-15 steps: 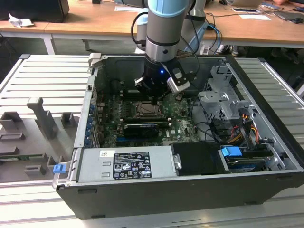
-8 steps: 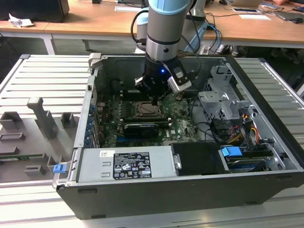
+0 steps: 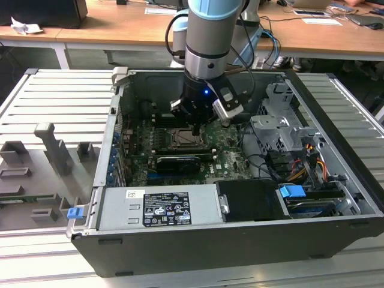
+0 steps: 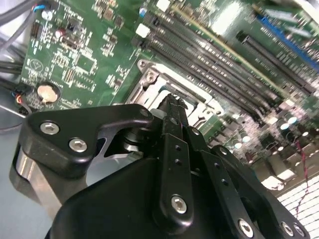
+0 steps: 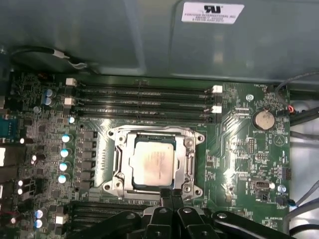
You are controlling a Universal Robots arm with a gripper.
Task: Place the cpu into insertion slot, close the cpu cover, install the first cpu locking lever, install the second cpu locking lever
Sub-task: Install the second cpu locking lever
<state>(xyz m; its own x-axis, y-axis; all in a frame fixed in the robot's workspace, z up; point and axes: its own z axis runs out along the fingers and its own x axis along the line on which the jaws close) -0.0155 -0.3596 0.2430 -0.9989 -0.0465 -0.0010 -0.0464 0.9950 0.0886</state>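
The arm reaches down into an open computer case (image 3: pixel 336 180) that lies on its side on a ribbed metal desk (image 3: pixel 54 96). Its end effector (image 3: pixel 195 128) hangs low over the green motherboard (image 3: pixel 231 161), right at the edge of the insertion slot (image 3: pixel 185 138), which in the exterior view sits near the middle of the board.

In the first wrist view the cpu (image 5: pixel 153 164) lies flat inside the insertion slot (image 5: pixel 117 164), its pale metal top facing up and square to the rim. The cpu cover (image 5: pixel 188 149) is down around it, the silver frame lying on all four sides with the chip's top showing through the window. The tip of the end effector (image 5: pixel 172 194) comes up against the frame's near edge; whether it actually touches I cannot tell.

In the second wrist view the black fingers (image 4: pixel 172 124) look drawn together into one narrow point, with no gap that I can make out and nothing between them, poised just over the silver rim of the slot (image 4: pixel 149 79).

Beside the socket run long black memory slots (image 5: pixel 142 102), and a round coin battery (image 5: pixel 262 119) sits well apart on the board. In the exterior view a black graphics card (image 3: pixel 178 162) lies just beyond the socket, nearer the grey power supply (image 3: pixel 159 207).
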